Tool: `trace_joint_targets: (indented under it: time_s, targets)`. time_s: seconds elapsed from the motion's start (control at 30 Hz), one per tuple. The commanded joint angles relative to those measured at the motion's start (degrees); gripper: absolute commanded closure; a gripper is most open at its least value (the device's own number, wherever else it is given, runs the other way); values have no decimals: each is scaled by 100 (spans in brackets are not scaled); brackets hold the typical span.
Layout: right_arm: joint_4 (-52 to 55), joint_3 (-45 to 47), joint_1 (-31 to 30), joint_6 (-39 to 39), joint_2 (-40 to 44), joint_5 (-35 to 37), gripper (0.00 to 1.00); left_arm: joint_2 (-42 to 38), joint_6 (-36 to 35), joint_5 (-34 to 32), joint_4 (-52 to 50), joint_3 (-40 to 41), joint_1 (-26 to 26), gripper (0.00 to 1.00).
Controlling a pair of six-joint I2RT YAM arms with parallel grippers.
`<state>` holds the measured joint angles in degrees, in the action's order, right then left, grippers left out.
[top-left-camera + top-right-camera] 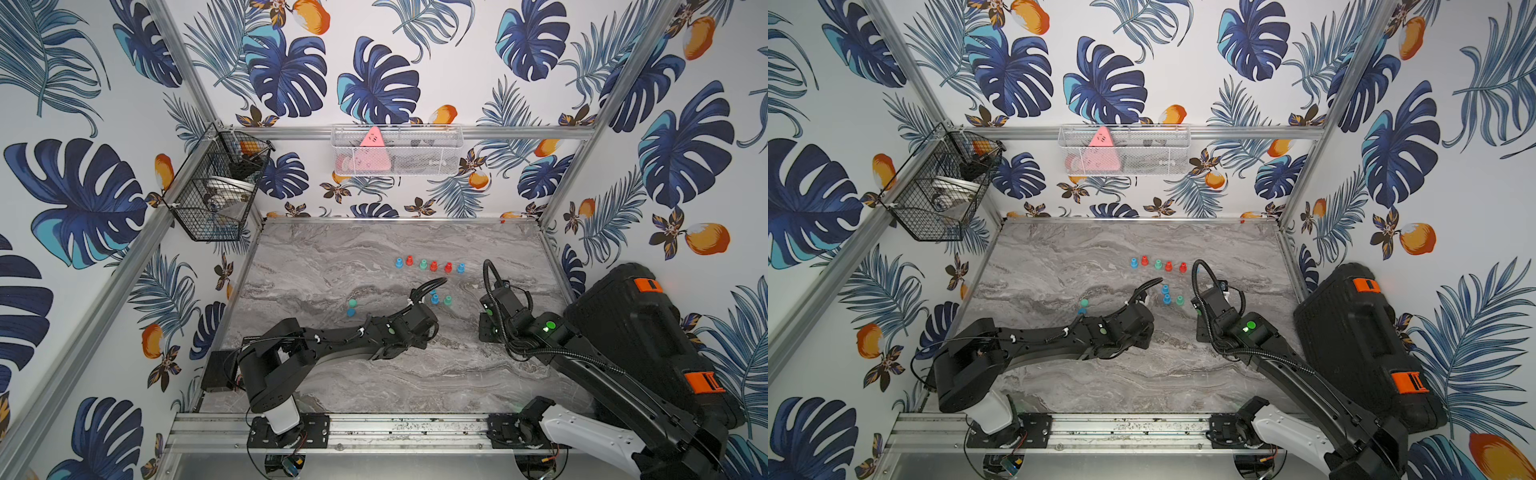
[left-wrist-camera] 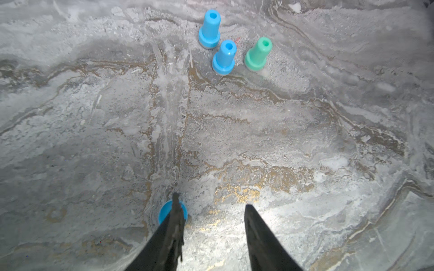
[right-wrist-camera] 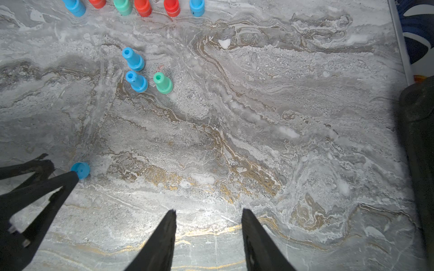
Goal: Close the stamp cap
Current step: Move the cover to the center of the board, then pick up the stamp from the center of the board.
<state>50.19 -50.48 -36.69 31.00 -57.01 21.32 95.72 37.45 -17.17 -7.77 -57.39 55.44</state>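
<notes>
Several small stamps stand on the marble table (image 1: pixel 332 374): a far row from blue stamp (image 1: pixel 399 262) to blue stamp (image 1: pixel 461 268), and a nearer trio with a green stamp (image 2: pixel 257 55) beside a blue stamp (image 2: pixel 224 57). Two loose caps, a teal cap (image 1: pixel 353 303) and a blue cap (image 1: pixel 351 312), lie beyond my left arm. My left gripper (image 2: pixel 210 199) is open over bare table. A round blue piece (image 3: pixel 80 170) with a small hole touches the tip of one left finger from outside the gap; stamp or cap, I cannot tell. My right gripper (image 3: pixel 209 210) is open and empty.
A black case (image 1: pixel 648 345) with orange latches fills the table's right side. A black wire basket (image 1: pixel 216 187) hangs on the left wall and a white mesh basket (image 1: pixel 397 151) on the back wall. An aluminium rail (image 1: pixel 374 432) runs along the front edge.
</notes>
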Motion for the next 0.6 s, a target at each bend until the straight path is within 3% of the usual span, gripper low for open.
trace_joint_targets:
  time_s: [0.0,0.57]
  targets:
    - [-98,12,-5,19,23,54,51,-185,-130,-136,-206,-71,4,53]
    - [-98,12,-6,26,34,78,51,-2046,-458,-326,-1334,170,11,52]
